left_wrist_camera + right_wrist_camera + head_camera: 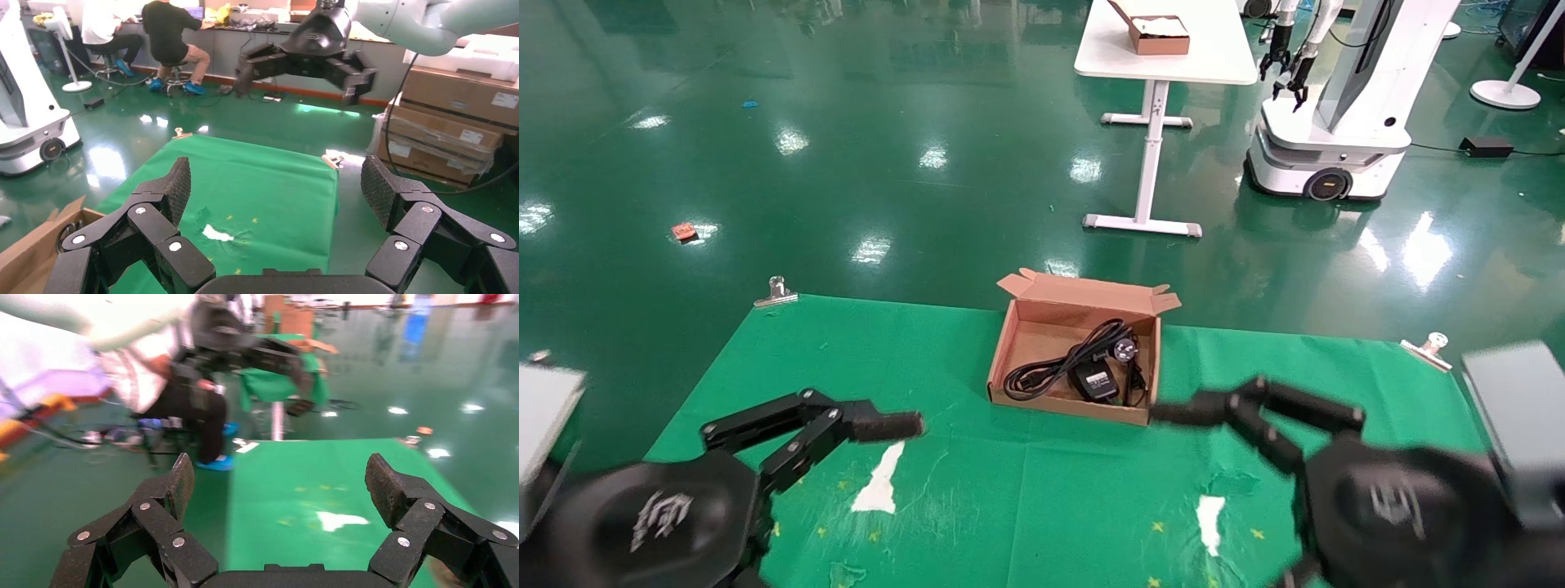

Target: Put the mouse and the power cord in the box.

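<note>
Left wrist view: box (37,242) edge only

Your left gripper (274,190) stood with its fingers (174,190) spread wide and nothing between them, above the green cloth (275,177). Your right gripper (304,70) hung farther off over the cloth's far side, likewise wide apart and empty. You had one corner of the box (37,242) showing at the frame's edge beside the near finger, with a loop of black cable, probably the power cord (64,236), just visible inside it.
</note>
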